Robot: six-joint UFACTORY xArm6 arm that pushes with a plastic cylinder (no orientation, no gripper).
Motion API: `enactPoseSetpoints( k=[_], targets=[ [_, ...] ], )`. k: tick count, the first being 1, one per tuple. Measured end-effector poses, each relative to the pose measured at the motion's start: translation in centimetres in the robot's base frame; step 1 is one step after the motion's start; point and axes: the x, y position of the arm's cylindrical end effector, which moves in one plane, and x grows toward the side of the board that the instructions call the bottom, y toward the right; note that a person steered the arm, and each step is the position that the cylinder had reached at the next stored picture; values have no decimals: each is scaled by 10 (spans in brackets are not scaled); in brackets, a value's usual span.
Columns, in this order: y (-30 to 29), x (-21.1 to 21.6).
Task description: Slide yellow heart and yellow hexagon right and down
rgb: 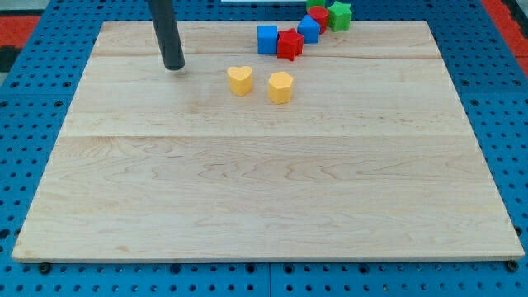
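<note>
A yellow heart [240, 80] and a yellow hexagon [280, 87] lie side by side on the wooden board [264, 181], in its upper middle part, a small gap between them. The dark rod comes down from the view's top left; my tip [174, 66] rests on the board to the left of the heart and slightly above it, well apart from both yellow blocks.
A cluster of blocks sits at the board's top edge: a blue cube [267, 39], a red star-like block [289, 44], a second blue block [309, 28], a red block [318, 14] and a green star [340, 14]. Blue pegboard surrounds the board.
</note>
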Motion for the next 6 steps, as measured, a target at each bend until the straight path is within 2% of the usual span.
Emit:
enactPoseSetpoints(
  k=[1, 3, 5, 6],
  targets=[
    [27, 15],
    [100, 17],
    [116, 33],
    [155, 36]
  ],
)
